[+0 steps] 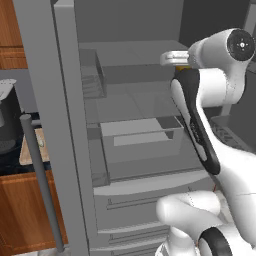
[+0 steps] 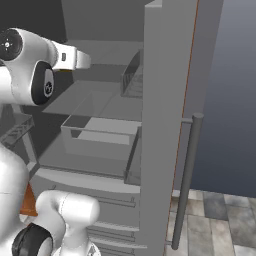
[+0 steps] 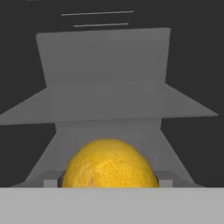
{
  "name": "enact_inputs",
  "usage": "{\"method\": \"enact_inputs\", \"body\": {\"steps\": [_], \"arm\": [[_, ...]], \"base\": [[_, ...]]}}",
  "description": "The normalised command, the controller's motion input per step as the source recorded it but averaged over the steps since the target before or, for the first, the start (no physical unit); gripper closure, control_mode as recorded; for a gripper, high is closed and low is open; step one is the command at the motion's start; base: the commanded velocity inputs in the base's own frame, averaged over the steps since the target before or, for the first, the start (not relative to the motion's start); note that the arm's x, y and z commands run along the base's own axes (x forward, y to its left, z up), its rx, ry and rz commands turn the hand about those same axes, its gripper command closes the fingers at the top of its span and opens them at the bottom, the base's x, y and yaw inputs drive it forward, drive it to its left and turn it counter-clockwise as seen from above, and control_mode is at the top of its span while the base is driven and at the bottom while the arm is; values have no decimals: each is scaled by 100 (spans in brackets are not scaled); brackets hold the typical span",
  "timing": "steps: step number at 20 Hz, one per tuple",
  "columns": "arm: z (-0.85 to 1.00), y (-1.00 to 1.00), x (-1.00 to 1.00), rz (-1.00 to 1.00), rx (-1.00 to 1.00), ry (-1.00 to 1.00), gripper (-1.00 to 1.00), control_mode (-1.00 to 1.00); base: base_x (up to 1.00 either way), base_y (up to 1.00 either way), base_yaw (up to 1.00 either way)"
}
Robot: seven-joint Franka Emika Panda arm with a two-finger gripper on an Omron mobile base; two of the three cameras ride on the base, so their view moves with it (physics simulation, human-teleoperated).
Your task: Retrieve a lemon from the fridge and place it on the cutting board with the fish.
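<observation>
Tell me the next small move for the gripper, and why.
Probably carry the lemon away from the fridge, toward the cutting board. In the hand view it sits centred, right at the bottom edge where the finger tips come up, held in the air in front of the open fridge's shelves. The fingers already grip it.

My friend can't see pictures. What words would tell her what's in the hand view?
A yellow-orange lemon sits big and close at the bottom middle of the hand view, with small grey finger tips peeking out on either side of it. Behind it are the grey shelves and dark inside of the fridge.
</observation>
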Motion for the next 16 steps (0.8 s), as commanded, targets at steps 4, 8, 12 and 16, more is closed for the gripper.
{"method": "enact_inputs", "body": {"steps": [4, 8, 12, 16], "arm": [[-11, -3, -100, 0, 0, -6, 100, -100], [-2, 0, -100, 0, 0, -3, 100, -100], [-2, 0, -100, 0, 0, 0, 100, -100], [-17, 0, -100, 0, 0, 0, 100, -100]], "base": [[0, 0, 0], [0, 0, 0], [0, 0, 0], [0, 0, 0]]}}
